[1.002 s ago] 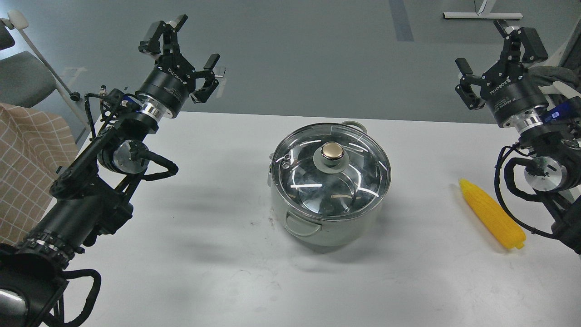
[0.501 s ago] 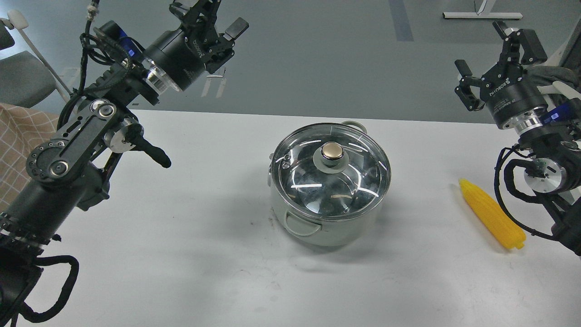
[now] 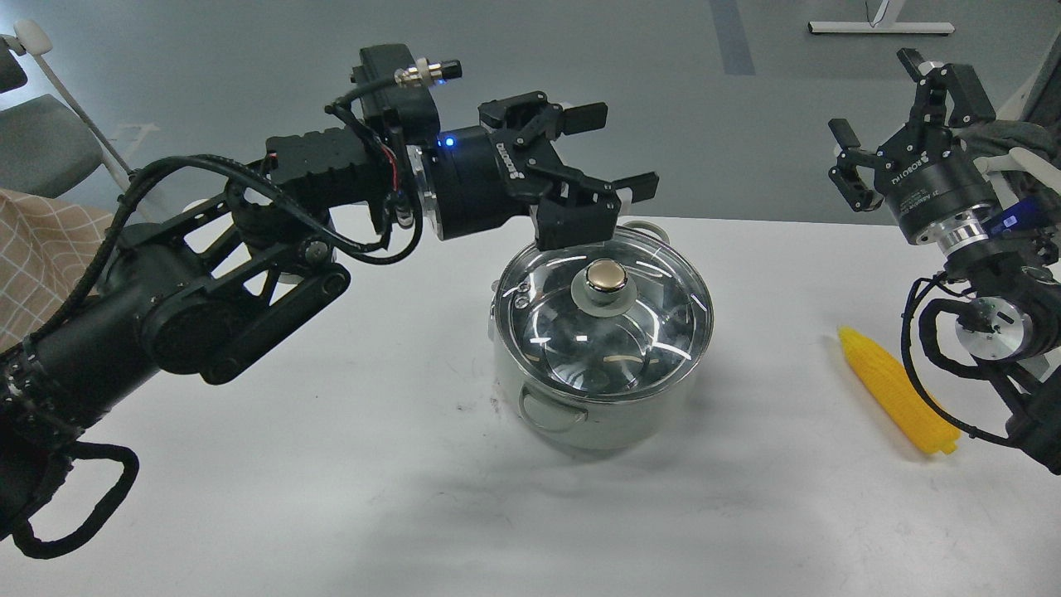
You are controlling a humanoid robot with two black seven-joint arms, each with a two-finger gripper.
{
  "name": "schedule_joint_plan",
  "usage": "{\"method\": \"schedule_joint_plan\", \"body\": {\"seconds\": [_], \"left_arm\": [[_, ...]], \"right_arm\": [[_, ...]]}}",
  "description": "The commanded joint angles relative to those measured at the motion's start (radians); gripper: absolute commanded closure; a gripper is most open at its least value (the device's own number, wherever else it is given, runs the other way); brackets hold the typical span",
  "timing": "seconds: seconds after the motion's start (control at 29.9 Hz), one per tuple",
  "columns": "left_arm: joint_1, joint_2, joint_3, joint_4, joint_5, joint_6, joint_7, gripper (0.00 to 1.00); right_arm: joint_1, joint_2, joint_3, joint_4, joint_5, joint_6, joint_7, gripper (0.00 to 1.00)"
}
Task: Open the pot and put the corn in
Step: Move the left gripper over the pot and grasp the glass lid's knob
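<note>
Pale grey-green, the pot stands near the middle of the white table, its glass lid seated on the rim and its gold knob uncovered. Reflections on the glass obscure the interior; nothing inside can be made out. The far loop handle at 12 o'clock is in plain view beside the left gripper; the near handle at 7 o'clock is fully visible.

The left gripper hangs above the far rim of the pot, at 12 o'clock from the knob, fingers spread wide and holding nothing. Its lower block overlaps the lid's far edge in this view; contact cannot be confirmed.

The corn lies flat on the table at 3 o'clock from the pot, well apart from it, tapered tip pointing away. A black cable loop of the right arm crosses in front of its thick end.

The right gripper is raised off the table at 1 o'clock from the corn, fingers apart, empty. The right arm is cut off at the frame edge.

At 9 o'clock, a checked cloth and a grey chair are both partly cropped.
</note>
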Motion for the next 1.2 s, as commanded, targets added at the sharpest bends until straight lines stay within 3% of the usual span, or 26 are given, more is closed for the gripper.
{"method": "schedule_joint_plan", "body": {"seconds": [0.0,0.2,0.67,1.17], "left_arm": [[-0.026,0.007,0.096,0.014,0.075,0.009,-0.002,0.02],[-0.029,-0.019,0.159,0.108,0.075,0.012,-0.001,0.02],[-0.015,-0.078,0.195,0.203,0.075,0.014,0.005,0.02],[0.014,-0.092,0.228,0.224,0.075,0.015,0.012,0.05]], "right_arm": [[-0.005,0.002,0.000,0.000,0.000,0.000,0.000,0.00],[-0.015,0.005,0.000,0.002,0.000,0.000,0.000,0.00],[-0.019,0.011,0.000,0.002,0.000,0.000,0.000,0.00],[-0.025,0.005,0.001,0.012,0.000,-0.002,0.000,0.00]]}}
